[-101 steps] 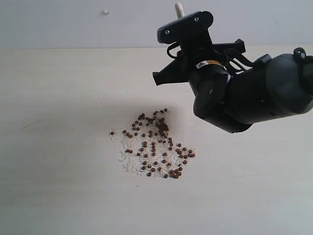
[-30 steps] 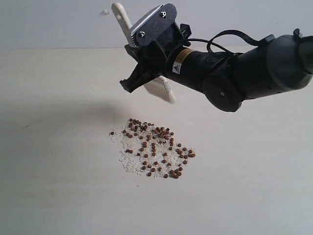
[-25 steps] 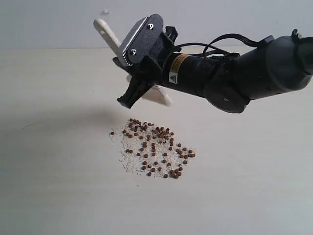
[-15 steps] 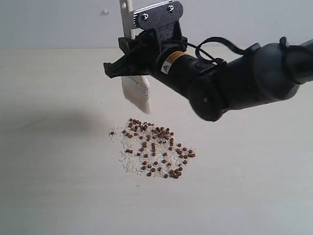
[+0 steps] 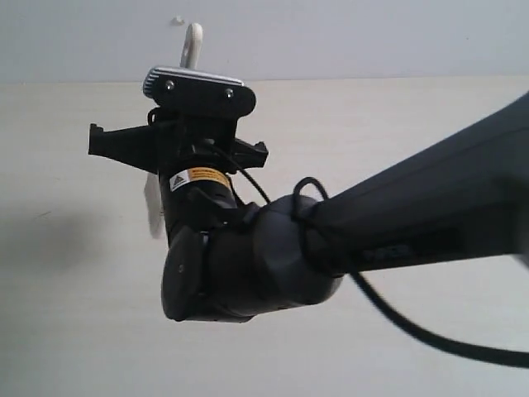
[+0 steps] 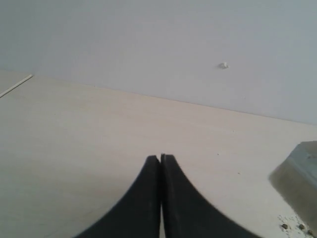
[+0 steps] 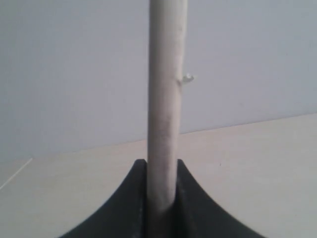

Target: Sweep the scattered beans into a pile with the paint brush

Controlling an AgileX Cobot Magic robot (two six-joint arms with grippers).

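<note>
My right gripper (image 5: 178, 145) is shut on the paint brush (image 5: 192, 43) and holds it nearly upright. The handle tip sticks up above the wrist, and the pale bristles (image 5: 153, 207) hang below on the left, edge-on. In the right wrist view the wooden handle (image 7: 163, 99) stands clamped between the fingers of that right gripper (image 7: 162, 163). The big black arm (image 5: 273, 265) hides the pile of beans in the exterior view. Only a few beans (image 6: 292, 226) show in a corner of the left wrist view. My left gripper (image 6: 160, 158) is shut on nothing, high over the table.
The pale wooden table (image 5: 66, 314) runs back to a grey wall (image 5: 372, 33) with a small white mark (image 6: 224, 65). A blurred grey block (image 6: 297, 173), perhaps the brush head, stands just beyond the few beans. A cable (image 5: 430, 339) loops from the right arm.
The right arm has swung left and toward the camera with the brush. It now covers the beans. The brush has turned from broadside to edge-on.
</note>
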